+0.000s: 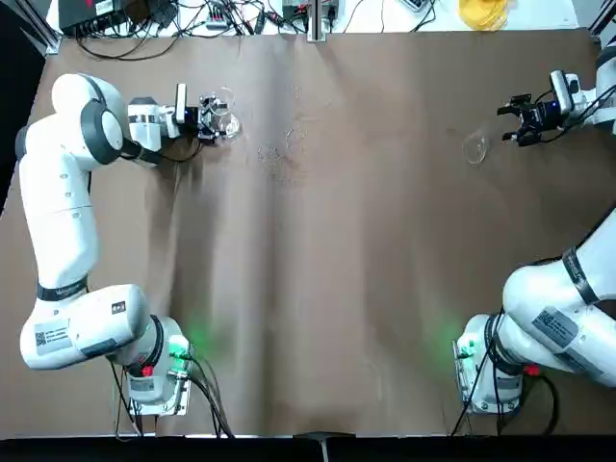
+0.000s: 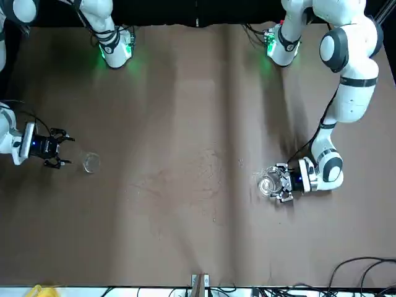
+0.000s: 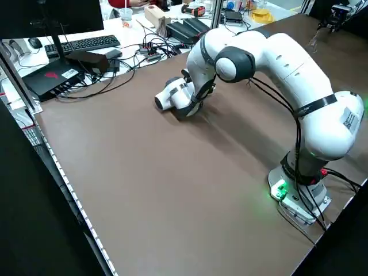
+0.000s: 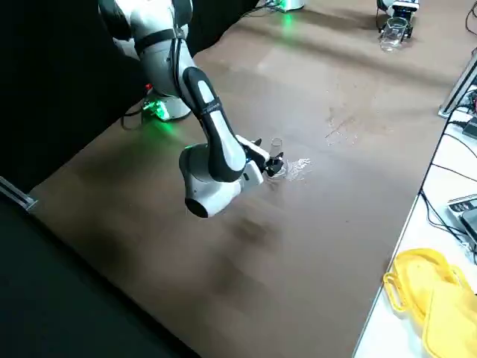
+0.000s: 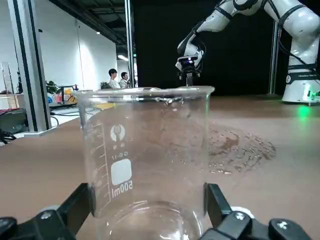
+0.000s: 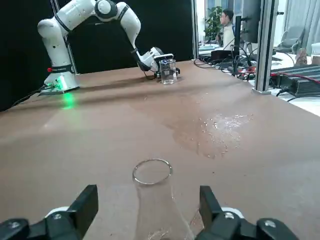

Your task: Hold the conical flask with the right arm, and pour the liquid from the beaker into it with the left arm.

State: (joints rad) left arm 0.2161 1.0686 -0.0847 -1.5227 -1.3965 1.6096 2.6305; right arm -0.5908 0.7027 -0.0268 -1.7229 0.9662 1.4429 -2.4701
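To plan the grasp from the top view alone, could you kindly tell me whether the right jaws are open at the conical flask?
Observer: Yes. The right wrist view shows the right gripper with its jaws wide open and the conical flask upright just ahead of them, not gripped.
Operator: Thank you. How does the beaker stand?
Observer: In the left wrist view the beaker stands upright on the table at the left gripper, its 500ml mark facing the camera.
Operator: Is the table between them dry?
Observer: No. The right wrist view shows a wet patch on the middle of the table.
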